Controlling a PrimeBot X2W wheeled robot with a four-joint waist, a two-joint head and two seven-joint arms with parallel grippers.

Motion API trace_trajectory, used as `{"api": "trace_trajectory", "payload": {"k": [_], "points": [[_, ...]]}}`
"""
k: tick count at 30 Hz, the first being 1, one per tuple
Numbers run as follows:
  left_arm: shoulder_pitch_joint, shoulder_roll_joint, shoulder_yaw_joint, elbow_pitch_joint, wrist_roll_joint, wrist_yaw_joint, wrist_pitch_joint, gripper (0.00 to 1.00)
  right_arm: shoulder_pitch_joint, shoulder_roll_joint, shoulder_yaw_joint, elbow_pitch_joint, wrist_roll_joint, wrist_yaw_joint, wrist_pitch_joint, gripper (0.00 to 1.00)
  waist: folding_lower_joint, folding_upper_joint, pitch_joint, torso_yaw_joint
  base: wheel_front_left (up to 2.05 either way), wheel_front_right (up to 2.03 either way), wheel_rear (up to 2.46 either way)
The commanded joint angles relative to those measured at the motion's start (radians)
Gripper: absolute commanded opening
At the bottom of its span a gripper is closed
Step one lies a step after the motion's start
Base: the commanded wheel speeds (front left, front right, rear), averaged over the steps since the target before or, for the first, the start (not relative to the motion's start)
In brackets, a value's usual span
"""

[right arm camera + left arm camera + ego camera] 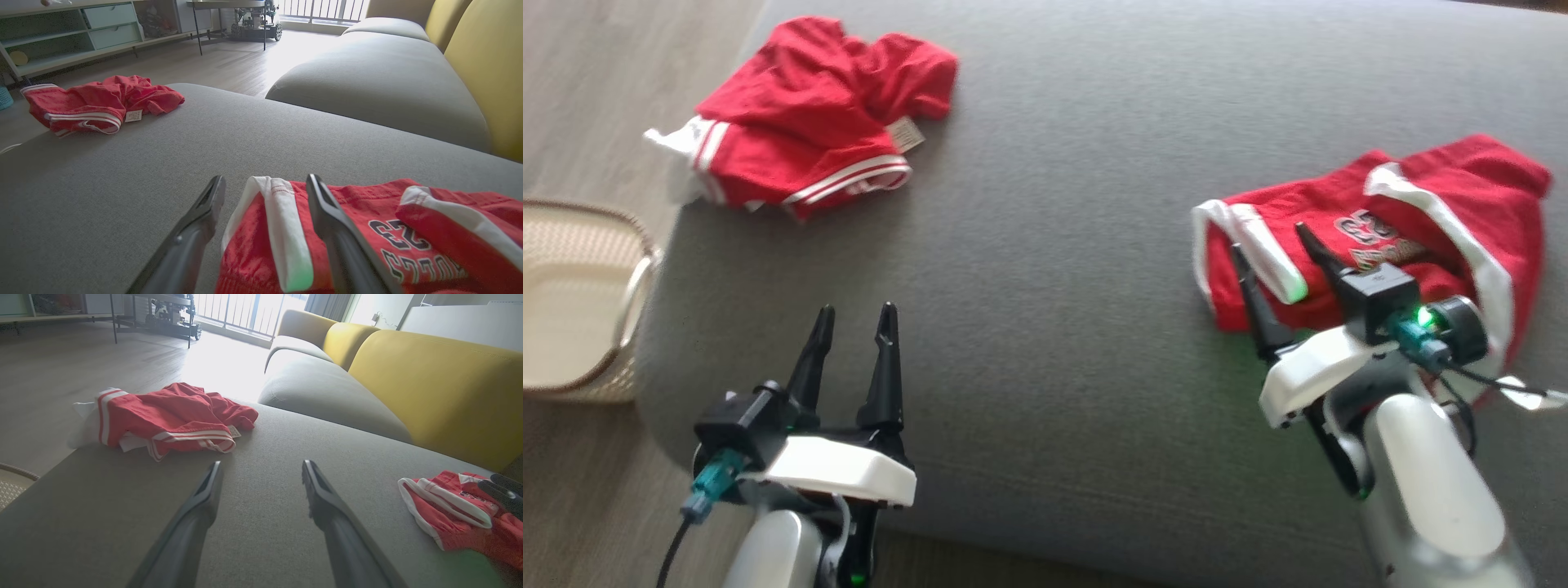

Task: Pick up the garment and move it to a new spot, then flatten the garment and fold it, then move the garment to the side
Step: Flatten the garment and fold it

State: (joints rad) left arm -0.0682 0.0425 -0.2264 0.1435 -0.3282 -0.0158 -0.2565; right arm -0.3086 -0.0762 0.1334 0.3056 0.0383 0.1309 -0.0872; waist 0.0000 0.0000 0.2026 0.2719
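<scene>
Here, the right end effector [1270, 241] stands wide open and holds nothing, straddling the white-trimmed edge of the red jersey [1445, 212]. One finger is beside the hem over the sofa seat [1078, 245] and the other is over the cloth; whether they touch it I cannot tell. Its arm hides the jersey's near part, and the lettering is partly cut off. The left end effector [856, 310] is also wide and empty. Far ahead of it lies a crumpled red garment [800, 122]. To its left is a basket [572, 302], cut by the frame.
</scene>
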Motion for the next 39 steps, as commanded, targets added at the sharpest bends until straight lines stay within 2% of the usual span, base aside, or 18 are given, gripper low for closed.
{"api": "trace_trajectory", "payload": {"k": [1,9,16,17,18,19,28,36,39], "points": [[-0.017,0.008,0.02,-0.033,-0.005,0.01,-0.005,1.0,-0.051,-0.01,0.001,-0.017,-0.019,0.0,0.003,1.0,0.0,0.0,0.017,0.04,0.0,0.0,0.0],[-0.024,0.008,0.004,-0.041,-0.015,0.012,-0.005,1.0,-0.084,-0.02,-0.065,0.033,-0.088,0.0,0.029,1.0,0.0,0.0,0.055,0.078,0.0,0.0,0.0],[-0.04,0.008,-0.008,-0.038,-0.02,0.013,-0.005,1.0,-0.121,-0.026,-0.081,0.107,-0.133,0.0,0.053,0.99,0.0,0.0,0.083,0.088,0.0,0.0,0.0],[-0.042,0.008,-0.01,-0.037,-0.021,0.013,-0.005,1.0,-0.127,-0.024,-0.084,0.116,-0.135,0.0,0.05,0.4,0.0,0.0,0.084,0.088,0.0,0.0,0.0],[-0.043,0.008,-0.012,-0.037,-0.021,0.015,-0.005,1.0,-0.134,-0.022,-0.088,0.122,-0.135,0.0,0.044,0.16,0.0,0.0,0.084,0.089,0.0,0.0,0.0],[-0.044,0.008,-0.015,-0.036,-0.022,0.016,-0.005,1.0,-0.14,-0.019,-0.093,0.127,-0.133,0.0,0.036,0.0,0.0,0.0,0.082,0.089,0.0,0.0,0.0],[-0.044,0.008,-0.017,-0.034,-0.027,0.023,-0.005,1.0,-0.235,0.001,-0.073,0.125,-0.104,0.0,0.013,0.0,0.0,0.0,0.061,0.078,0.0,0.0,0.0],[-0.065,0.008,-0.027,-0.042,-0.041,0.025,-0.005,1.0,-0.473,-0.061,-0.012,0.082,0.013,0.0,0.104,0.0,0.0,0.0,0.086,0.076,0.0,0.0,0.0],[-0.075,0.008,-0.035,-0.043,-0.051,0.025,-0.005,1.0,-0.566,-0.079,-0.022,0.098,0.059,0.0,0.147,0.0,0.0,0.0,0.106,0.079,0.0,0.0,0.0]]}}
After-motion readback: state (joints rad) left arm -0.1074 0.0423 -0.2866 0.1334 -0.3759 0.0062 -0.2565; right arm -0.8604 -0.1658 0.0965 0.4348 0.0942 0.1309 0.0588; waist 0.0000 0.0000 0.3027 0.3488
